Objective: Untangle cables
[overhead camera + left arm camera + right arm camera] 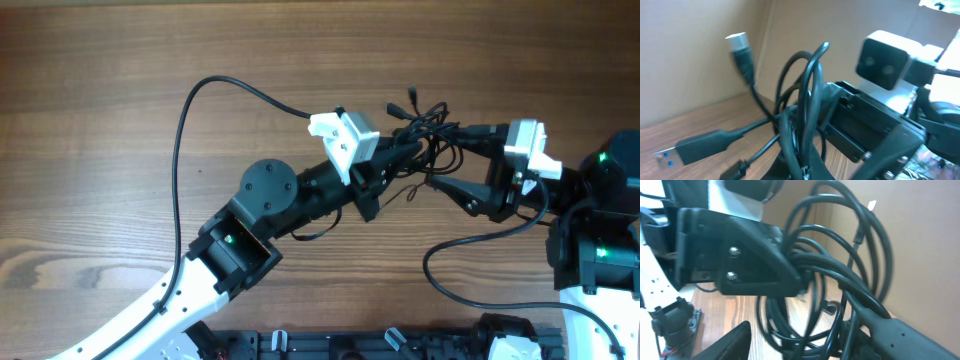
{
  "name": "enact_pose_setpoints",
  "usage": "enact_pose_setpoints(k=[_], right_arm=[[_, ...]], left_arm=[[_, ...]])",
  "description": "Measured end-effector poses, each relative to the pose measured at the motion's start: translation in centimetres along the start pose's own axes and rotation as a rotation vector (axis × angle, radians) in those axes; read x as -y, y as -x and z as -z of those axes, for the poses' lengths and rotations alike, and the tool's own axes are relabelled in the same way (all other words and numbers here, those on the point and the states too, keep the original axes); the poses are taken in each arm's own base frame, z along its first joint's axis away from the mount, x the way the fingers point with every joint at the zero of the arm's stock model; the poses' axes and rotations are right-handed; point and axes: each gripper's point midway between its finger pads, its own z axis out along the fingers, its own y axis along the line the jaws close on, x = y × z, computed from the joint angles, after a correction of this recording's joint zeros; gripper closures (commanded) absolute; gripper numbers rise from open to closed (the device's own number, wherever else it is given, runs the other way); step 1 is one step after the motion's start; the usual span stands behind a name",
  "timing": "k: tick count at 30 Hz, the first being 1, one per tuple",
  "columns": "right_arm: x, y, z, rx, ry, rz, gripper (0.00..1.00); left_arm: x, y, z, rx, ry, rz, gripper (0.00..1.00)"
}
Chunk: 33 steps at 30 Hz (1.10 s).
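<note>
The cables (pixel 428 128) are a bunch of thin black cords lifted high above the wooden table, right of centre. My left gripper (pixel 408 148) is shut on the bunch from the left. In the left wrist view the loops (pixel 802 95) rise from its jaws (pixel 801 167), with a silvery-tipped plug (pixel 736 41) and a blue USB plug (pixel 667 156) hanging out. My right gripper (pixel 447 160) is open, one finger on each side of the bunch. In the right wrist view the loops (pixel 850 250) lie between its fingers (pixel 815 340), beside the left gripper (pixel 755 265).
A thick black robot cable (pixel 180 140) arcs over the table left of the left arm. Another thick cable (pixel 440 262) loops in front of the right arm. A dark rail (pixel 350 345) runs along the front edge.
</note>
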Motion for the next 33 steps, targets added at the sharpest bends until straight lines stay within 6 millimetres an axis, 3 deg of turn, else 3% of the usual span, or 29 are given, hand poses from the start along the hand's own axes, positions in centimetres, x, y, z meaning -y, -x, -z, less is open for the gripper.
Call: enact_pose_setpoints(k=[5,10,14,18,25,33], right_arm=[[-0.1,0.0,0.0,0.002,0.007,0.0,0.43],[-1.7,0.4,0.2,0.027,0.101,0.0,0.73],[-2.5,0.6,0.3,0.038,0.147,-0.002,0.9],[-2.6,0.7,0.3,0.04,0.155,-0.005,0.95],[-2.6,0.7,0.3,0.04,0.156,-0.007,0.96],[-2.2,0.4,0.2,0.036,0.147,-0.016,0.96]], left_arm=[[1.0,0.0,0.0,-0.006,-0.058,-0.035,0.96],[0.8,0.4,0.0,0.012,-0.044,-0.042,0.96],[0.5,0.6,0.0,0.023,-0.019,-0.042,0.96],[-0.6,0.9,0.0,0.042,0.05,-0.04,0.96],[-3.0,0.5,0.2,0.041,0.197,-0.011,0.96],[-7.5,-0.8,1.8,0.081,0.483,0.255,0.96]])
